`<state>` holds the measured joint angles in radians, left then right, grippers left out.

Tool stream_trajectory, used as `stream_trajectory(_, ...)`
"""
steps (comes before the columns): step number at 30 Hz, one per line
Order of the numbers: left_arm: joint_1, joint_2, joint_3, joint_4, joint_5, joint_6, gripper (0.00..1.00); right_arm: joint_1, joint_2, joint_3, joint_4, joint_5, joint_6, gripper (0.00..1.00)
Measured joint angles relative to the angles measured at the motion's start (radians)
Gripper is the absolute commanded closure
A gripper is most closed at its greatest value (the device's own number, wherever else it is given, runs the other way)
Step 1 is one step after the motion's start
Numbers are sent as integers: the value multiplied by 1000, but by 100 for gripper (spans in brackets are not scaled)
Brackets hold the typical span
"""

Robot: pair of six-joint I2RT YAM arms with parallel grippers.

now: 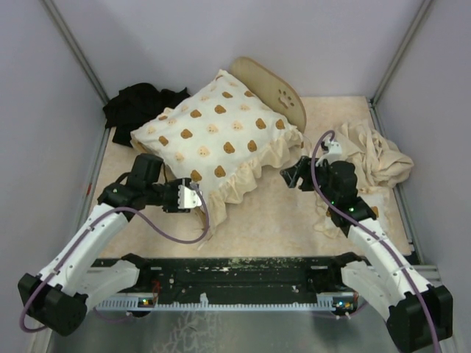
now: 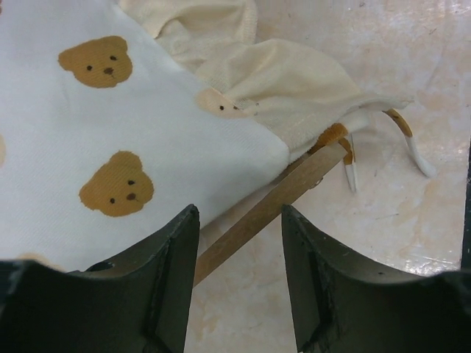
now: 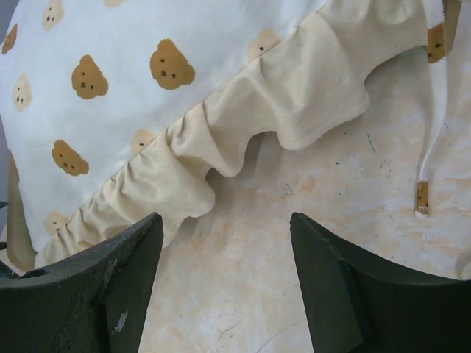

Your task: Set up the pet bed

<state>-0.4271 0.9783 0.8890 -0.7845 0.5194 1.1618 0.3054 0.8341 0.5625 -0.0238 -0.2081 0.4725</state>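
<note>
The pet bed lies at the back of the table, mostly hidden under a cream frilled cushion (image 1: 217,136) with brown bear prints. Only its rounded wooden headboard (image 1: 274,87) with a paw cutout shows above the cushion. My left gripper (image 1: 193,197) is at the cushion's near left corner. Its jaws are open (image 2: 239,220) around nothing, and a light-wood rail of the bed (image 2: 283,195) runs slantwise under the cushion (image 2: 110,132) just beyond them. My right gripper (image 1: 294,176) hovers open (image 3: 228,220) beside the cushion's frill (image 3: 280,110), over bare tabletop.
A crumpled beige cloth (image 1: 375,158) lies at the right, behind my right arm. A black cloth (image 1: 140,103) sits in the back left corner. Thin cushion ties with brown ends (image 2: 349,165) trail onto the marbled tabletop (image 1: 280,220). Grey walls close in three sides.
</note>
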Motion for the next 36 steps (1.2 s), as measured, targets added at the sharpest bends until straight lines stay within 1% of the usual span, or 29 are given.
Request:
stream_trajectory(5,-53,19,-2,15,-9,10,46,0,-11,0,-6,3,-8,30)
stream_trajectory(9,-60,39,-16,-12,-36,17,46,0,-19,0,-11,5,-17,29)
stream_trajectory(13,-61,30,-25,-8,-54,29,48,0,-31,0,-13,9,-24,29)
stream_trajectory(15,-61,28,-35,8,-59,35,52,0,-35,0,-13,9,-26,29)
stream_trajectory(19,-62,28,-49,41,-53,42,64,0,-35,0,-16,11,-26,30)
stream_trajectory(23,-87,28,-50,46,-51,50,66,0,-40,0,-36,13,-16,30)
stream_trajectory(27,-140,29,-57,70,-62,41,74,0,-66,0,-55,17,-7,30)
stream_trajectory(30,-198,29,-62,95,-67,9,76,0,-87,0,-59,24,-5,30)
stream_trajectory(32,-256,29,-64,112,-74,-28,76,0,-95,0,-66,32,-2,30)
stream_trajectory(35,-372,29,-66,147,-87,-96,77,0,-99,-6,-73,50,12,37)
stream_trajectory(36,-408,32,-67,160,-90,-116,75,0,-100,-12,-74,54,19,38)
